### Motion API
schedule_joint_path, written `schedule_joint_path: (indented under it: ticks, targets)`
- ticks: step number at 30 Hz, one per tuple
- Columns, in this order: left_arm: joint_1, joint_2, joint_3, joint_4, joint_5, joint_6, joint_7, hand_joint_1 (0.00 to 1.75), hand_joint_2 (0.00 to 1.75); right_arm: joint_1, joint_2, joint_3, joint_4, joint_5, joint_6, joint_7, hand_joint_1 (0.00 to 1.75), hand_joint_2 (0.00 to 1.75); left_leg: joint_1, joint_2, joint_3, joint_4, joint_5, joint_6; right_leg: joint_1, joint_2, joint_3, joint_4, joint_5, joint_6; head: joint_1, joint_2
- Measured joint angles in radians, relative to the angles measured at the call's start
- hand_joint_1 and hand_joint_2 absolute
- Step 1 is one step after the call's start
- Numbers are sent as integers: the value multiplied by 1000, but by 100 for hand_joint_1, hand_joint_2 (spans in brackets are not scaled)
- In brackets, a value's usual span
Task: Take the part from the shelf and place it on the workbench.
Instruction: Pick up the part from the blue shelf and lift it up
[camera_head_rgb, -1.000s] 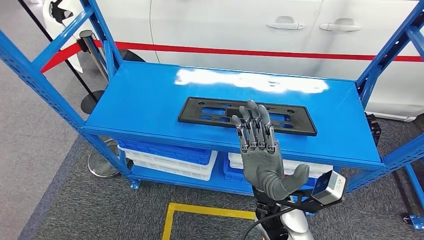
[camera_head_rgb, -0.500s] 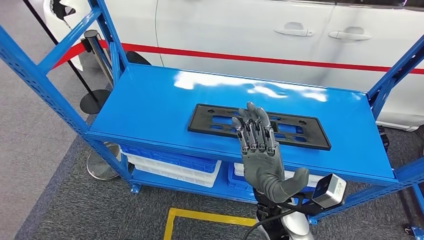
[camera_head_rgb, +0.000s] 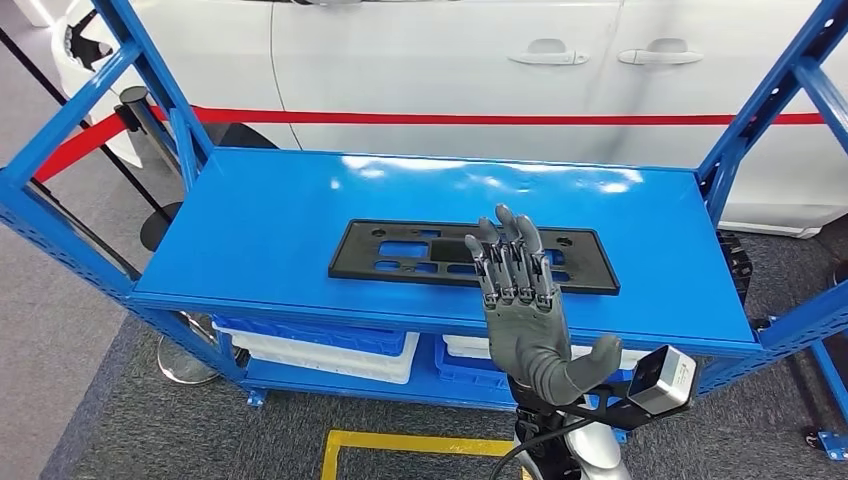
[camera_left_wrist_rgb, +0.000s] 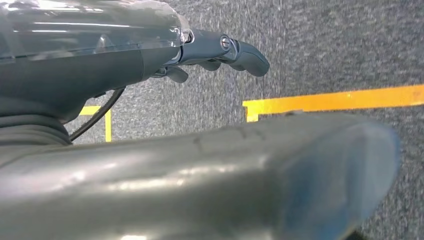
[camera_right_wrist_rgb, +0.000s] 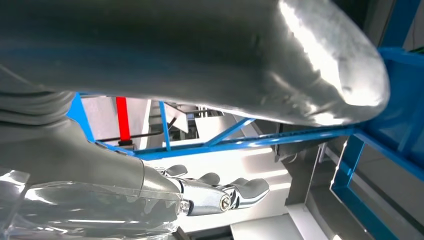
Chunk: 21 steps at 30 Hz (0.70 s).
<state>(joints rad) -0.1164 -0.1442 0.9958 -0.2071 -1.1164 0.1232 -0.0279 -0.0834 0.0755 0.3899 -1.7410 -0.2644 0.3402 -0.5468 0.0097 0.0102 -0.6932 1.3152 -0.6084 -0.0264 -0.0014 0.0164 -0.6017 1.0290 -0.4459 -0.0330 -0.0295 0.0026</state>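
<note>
In the head view the right hand (camera_head_rgb: 522, 300), raised in the lower centre of the frame with fingers straight and close together and nothing in it, should reach forward and lower onto the flat black part (camera_head_rgb: 470, 257) and grip its near long edge, since the part lies flat at mid-frame on the blue shelf (camera_head_rgb: 260, 215), its middle hidden behind the fingertips. In the left wrist view the left hand (camera_left_wrist_rgb: 220, 52) hangs at the upper centre over grey carpet, fingers extended and holding nothing. In the right wrist view the right hand's fingers (camera_right_wrist_rgb: 220, 192) extend at the lower centre toward the shelf frame, holding nothing.

place: car workshop or assembly floor | signs: blue steel rack (camera_head_rgb: 440, 215) with stacked parts bins (camera_head_rgb: 320, 345) beneath | white car (camera_head_rgb: 480, 70) parked just behind, behind a red barrier belt (camera_head_rgb: 400, 118) | grey carpet floor (camera_head_rgb: 200, 430) marked with yellow tape (camera_head_rgb: 420, 442)
</note>
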Motion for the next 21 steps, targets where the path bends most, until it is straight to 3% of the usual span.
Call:
schedule_joint_path:
  ticks: [1, 2, 4, 5, 6, 8, 10, 12, 14, 15, 16, 17, 19, 21]
  targets:
    - [2, 0, 0, 0, 0, 0, -1, 0, 0, 0, 0, 0, 2, 0, 1, 0, 0, 0, 0, -1, -1, -7, 19, 4, 3, 8, 2, 0, 0, 0, 0, 0]
    - [2, 0, 0, 0, 0, 0, -2, 0, 0, 0, 0, 0, 3, -1, 2, 0, 0, 0, -2, -5, 19, -57, 57, 11, 6, 17, 5, 0, -1, -1, 0, 0]
    - [2, 3, 0, 0, 1, 1, -5, 0, 0, -2, 0, 1, 4, -1, 5, -1, 0, 0, -5, -33, 82, -207, 129, 32, 8, 32, 8, 1, -2, -1, 2, 0]
    - [2, 4, 1, 0, 0, 1, -7, 0, 0, -3, 0, 1, 5, -1, 8, -1, 0, 0, -7, -45, 104, -261, 148, 40, 7, 37, 7, 1, -2, 2, 2, 0]
    - [2, 5, 1, 0, 1, 2, -8, 0, 0, -4, 0, 2, 6, -1, 9, -1, 0, 0, -10, -55, 114, -288, 153, 45, 4, 42, 4, 2, -2, 6, 2, 0]
    - [1, 4, 1, 0, 2, 3, -8, 0, 0, -5, 0, 3, 7, 0, 9, -2, 0, 0, -13, -52, 118, -301, 155, 46, 2, 50, 0, 0, 0, 19, 1, 0]
    - [1, 3, 1, 0, 4, 4, -9, 0, 0, -7, 0, 3, 7, 2, 4, -3, 0, 0, -7, -45, 128, -316, 165, 49, 3, 41, -2, 12, -12, 30, 3, 0]
    - [1, 2, 1, 0, 5, 2, -11, 0, 0, -10, 0, 3, 7, 4, -3, -3, 0, 0, -1, -37, 137, -329, 171, 52, 1, 14, -38, 95, -62, 42, 9, 0]
    - [2, 2, 1, 0, 6, 0, -13, 0, 0, -11, 0, 3, 9, 5, -7, -2, 0, 0, 0, -28, 138, -329, 170, 53, -6, -5, -106, 227, -120, 53, 13, 0]
    - [4, 2, 2, 0, 6, 0, -13, 0, 0, -10, 0, 3, 11, 6, -9, -1, 0, 0, 0, -24, 138, -328, 168, 52, -10, -8, -129, 267, -128, 57, 13, 0]
    - [4, 1, 2, 0, 6, 0, -13, 0, 0, -10, 0, 3, 12, 6, -12, 0, 0, 44, 1, -21, 139, -328, 167, 50, -13, -10, -132, 269, -116, 61, 13, 0]
    - [5, 0, 2, 0, 6, 0, -13, 0, 0, -9, 0, 3, 12, 7, -15, 2, 0, 87, 2, -19, 141, -326, 164, 48, -17, -12, -114, 229, -85, 64, 13, 0]
    - [4, -2, 2, 0, 6, 0, -13, 0, 0, -10, 0, 3, 13, 11, -23, 6, 0, 175, 2, -18, 145, -321, 157, 40, -21, -17, -43, 89, -19, 64, 13, 0]
    - [2, -2, 2, 0, 4, 2, -12, 0, 0, -9, -1, 3, 13, 18, -31, 10, 0, 175, -1, -18, 145, -316, 149, 28, -19, -16, -1, 3, 4, 54, 12, 0]
